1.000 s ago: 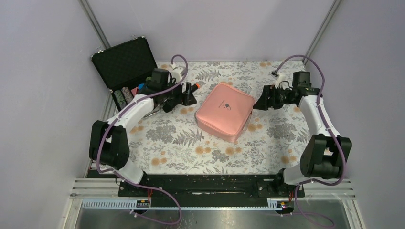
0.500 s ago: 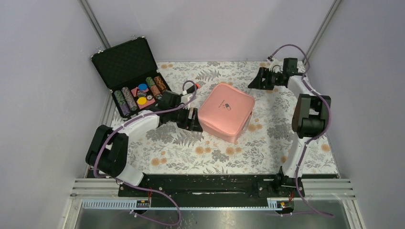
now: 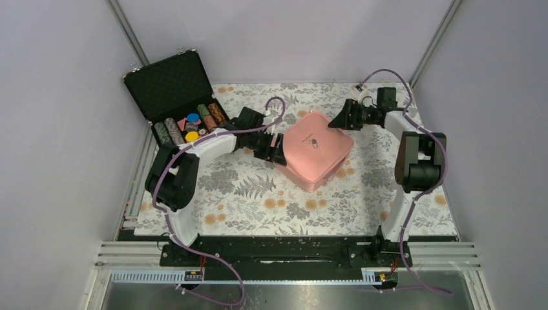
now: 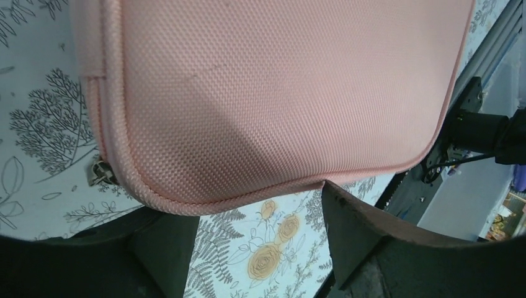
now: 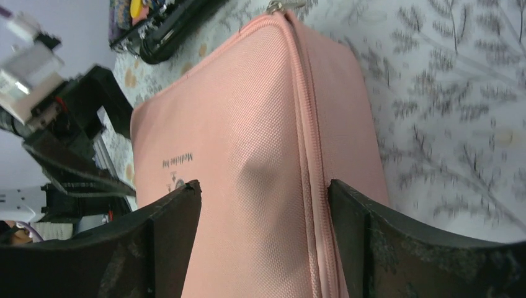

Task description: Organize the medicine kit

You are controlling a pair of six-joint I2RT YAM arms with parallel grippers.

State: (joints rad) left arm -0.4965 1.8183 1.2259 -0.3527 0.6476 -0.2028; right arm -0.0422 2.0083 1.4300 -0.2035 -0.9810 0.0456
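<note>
Pink medicine kit (image 3: 316, 147) lies zipped shut and askew at frame centre on the floral surface (image 3: 252, 203). Left gripper (image 3: 278, 150), fingers spread, is at its left edge. Right gripper (image 3: 337, 121), also spread, is at its upper-right edge. Open black case (image 3: 169, 82) sits apart, upper left. Open room lies below the kit.

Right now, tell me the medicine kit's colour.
The medicine kit is pink woven fabric; the left wrist view shows it best.

Left arm (image 3: 210, 143) and right arm (image 3: 420, 158): white links, black joints, purple cable (image 3: 276, 99) looped along each. Left gripper (image 3: 278, 150), right gripper (image 3: 335, 121): matte black.
</note>
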